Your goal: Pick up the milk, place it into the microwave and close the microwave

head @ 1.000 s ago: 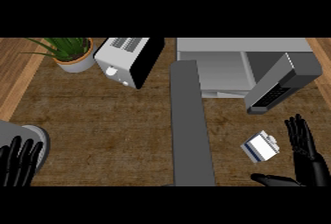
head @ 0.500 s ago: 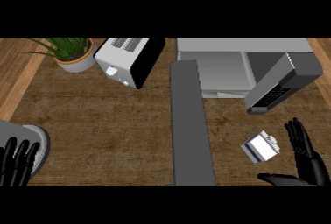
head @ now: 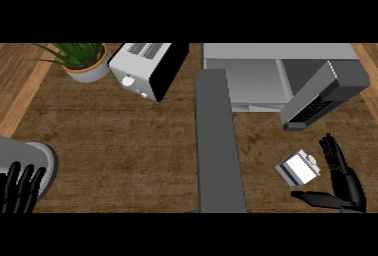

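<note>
Right hand [head: 345, 184]: open at the lower right of the counter, fingers straight and pointing up, thumb stretched out to the left — holding nothing.
Milk [head: 299, 167]: small white carton with a blue stripe, tilted on the counter just beside the fingers, above the thumb.
Microwave [head: 275, 75]: at the top right, its door [head: 322, 95] swung open, above the carton.
Left hand [head: 20, 187]: open, resting at the lower left edge.
Beyond: toaster [head: 148, 67] and potted plant [head: 83, 59] at the top left.

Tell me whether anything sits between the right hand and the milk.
Nothing visible does. The right hand is open just right of the milk, fingers and thumb on either side of its lower right corner, with only bare counter between.
</note>
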{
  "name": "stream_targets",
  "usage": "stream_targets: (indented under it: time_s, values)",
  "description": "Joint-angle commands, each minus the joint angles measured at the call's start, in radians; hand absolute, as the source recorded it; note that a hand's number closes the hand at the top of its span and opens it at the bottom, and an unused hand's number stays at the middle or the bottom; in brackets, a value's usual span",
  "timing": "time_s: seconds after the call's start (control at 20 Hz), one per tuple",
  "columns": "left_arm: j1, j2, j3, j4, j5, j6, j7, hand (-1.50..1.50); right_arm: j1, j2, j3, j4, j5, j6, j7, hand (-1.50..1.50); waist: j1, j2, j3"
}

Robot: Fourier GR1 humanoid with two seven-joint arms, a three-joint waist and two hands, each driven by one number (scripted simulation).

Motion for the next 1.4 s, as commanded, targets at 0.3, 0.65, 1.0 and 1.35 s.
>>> stream_targets:
  time_s: [0.3, 0.65, 1.0, 1.35]
  values:
    - [0.007, -0.014, -0.029, 0.043, -0.030, 0.000, -0.045, -1.50, -0.155, -0.009, 0.021, 0.343, 0.060, -0.014, -0.146, -1.50, 0.010, 0.003, 0.001]
    - [-0.020, -0.002, 0.017, 0.036, 0.013, -0.017, 0.011, -1.50, -0.178, -0.022, 0.017, 0.403, 0.026, 0.090, -0.170, -1.50, 0.007, 0.004, 0.002]
    - [-0.038, -0.004, 0.017, -0.039, 0.036, 0.018, 0.091, -1.50, -0.174, -0.018, 0.007, 0.408, 0.014, 0.067, -0.236, -1.50, 0.002, 0.003, 0.002]
    - [-0.027, 0.003, 0.025, 0.035, 0.027, -0.029, 0.005, -1.50, -0.211, -0.019, -0.022, 0.417, -0.057, 0.229, -0.199, 1.50, 0.007, 0.005, 0.003]
